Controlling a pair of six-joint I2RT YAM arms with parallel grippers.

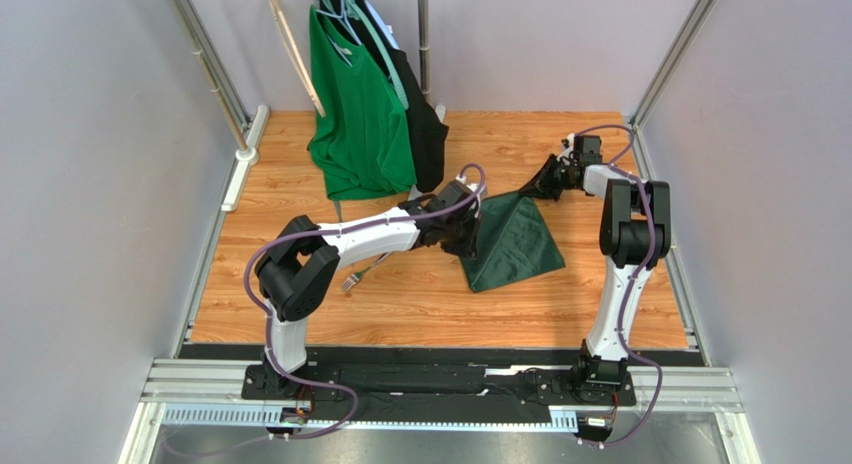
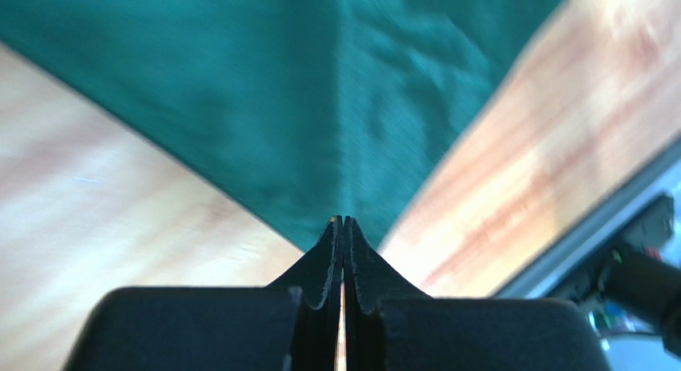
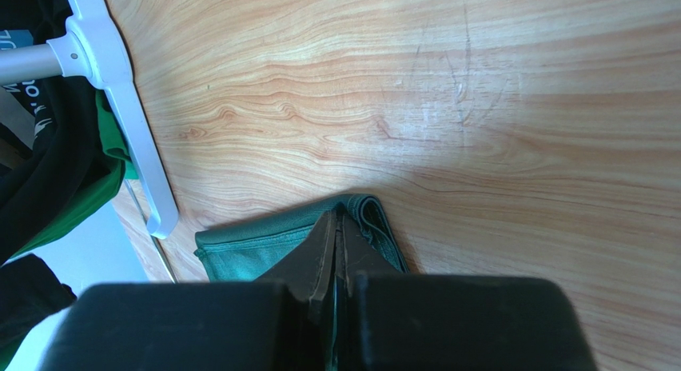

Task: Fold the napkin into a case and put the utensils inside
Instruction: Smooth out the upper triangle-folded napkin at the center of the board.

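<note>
- My left gripper (image 2: 344, 221) is shut but empty, above the napkin (image 2: 264, 91).
- My right gripper (image 3: 337, 217) is clamped on its folded edge.
- Napkin: dark green, plain, lying on the table (image 1: 420, 304).
- White print on the black shirt (image 3: 48, 147): I can't read it.

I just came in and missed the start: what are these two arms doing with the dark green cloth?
Only the right arm holds the dark green napkin on the wooden table. The right gripper is shut on its folded far corner; the left gripper is shut but empty, above the napkin. No case is formed yet, and a fork lies on the table under the left arm.
</note>
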